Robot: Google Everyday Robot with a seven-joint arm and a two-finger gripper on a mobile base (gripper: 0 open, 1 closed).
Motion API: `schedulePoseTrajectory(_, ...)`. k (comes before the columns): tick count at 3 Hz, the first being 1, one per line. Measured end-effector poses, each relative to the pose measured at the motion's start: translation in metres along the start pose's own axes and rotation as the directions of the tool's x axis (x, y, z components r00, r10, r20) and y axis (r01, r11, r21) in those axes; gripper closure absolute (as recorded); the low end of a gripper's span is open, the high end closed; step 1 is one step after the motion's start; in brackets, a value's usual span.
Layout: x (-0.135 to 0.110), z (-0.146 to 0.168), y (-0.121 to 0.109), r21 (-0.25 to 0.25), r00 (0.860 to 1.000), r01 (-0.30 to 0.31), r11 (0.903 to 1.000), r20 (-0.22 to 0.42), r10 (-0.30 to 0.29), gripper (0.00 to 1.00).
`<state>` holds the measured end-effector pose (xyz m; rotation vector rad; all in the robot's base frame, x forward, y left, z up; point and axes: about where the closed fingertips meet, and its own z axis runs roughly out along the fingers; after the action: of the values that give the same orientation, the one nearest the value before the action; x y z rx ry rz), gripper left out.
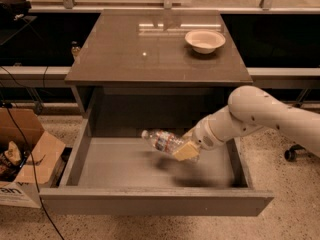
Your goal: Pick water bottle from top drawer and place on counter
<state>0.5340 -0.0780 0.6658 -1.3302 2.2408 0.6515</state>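
Note:
The top drawer [150,199] stands pulled wide open below the counter [150,54]. The water bottle [162,140], clear with a white cap pointing left and a red-and-dark label band, lies on its side in my gripper [185,149]. The gripper is shut on the bottle's base end and holds it in the air above the drawer floor, right of the middle. My white arm [260,116] reaches in from the right over the drawer's right wall.
A pale bowl [205,40] sits at the back right of the counter. An open cardboard box [22,154] with cables stands on the floor to the left. A long pale ledge [35,74] runs behind the cabinet.

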Motion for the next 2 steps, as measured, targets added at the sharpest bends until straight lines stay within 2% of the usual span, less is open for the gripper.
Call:
schedulePoseTrajectory(1, -0.03, -0.052, 0.002, 0.028, 0.995, 0.103, 0.9943, 0.002, -0.103, 1.0)
schedulePoseTrajectory(2, -0.062, -0.107, 0.003, 0.05, 0.978, 0.207, 0.9771, -0.015, -0.206, 1.0)
